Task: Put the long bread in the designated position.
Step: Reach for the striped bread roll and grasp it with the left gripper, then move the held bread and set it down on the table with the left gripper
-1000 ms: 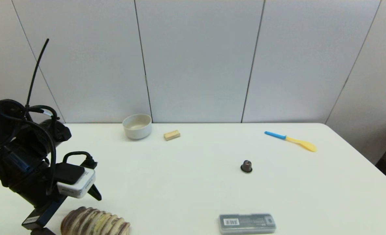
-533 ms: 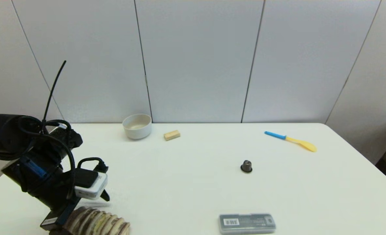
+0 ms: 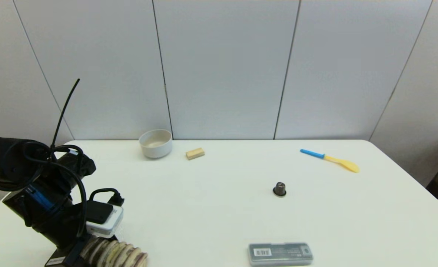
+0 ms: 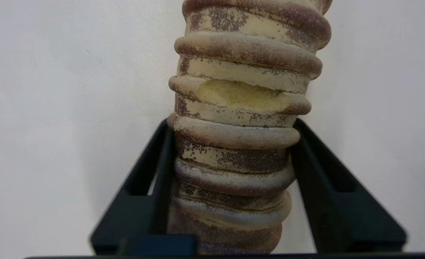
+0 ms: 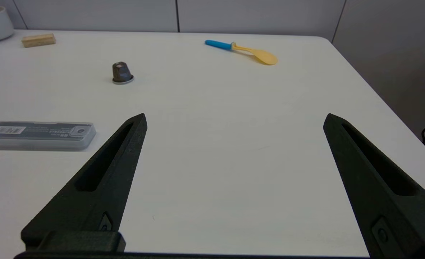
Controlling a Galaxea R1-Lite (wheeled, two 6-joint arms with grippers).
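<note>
Lying at the desk's (image 3: 211, 215) near-left edge, open surface beyond, the long bread (image 4: 241, 108), ridged cream and brown, is flanked by the left pincer's (image 4: 232, 126) fingers touching its sides; right pincer (image 5: 234, 120) spread wide.

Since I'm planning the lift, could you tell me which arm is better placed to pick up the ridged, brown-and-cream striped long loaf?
Left. The left gripper already straddles the long loaf, a finger against each side. The right gripper hangs open over bare white table.
</note>
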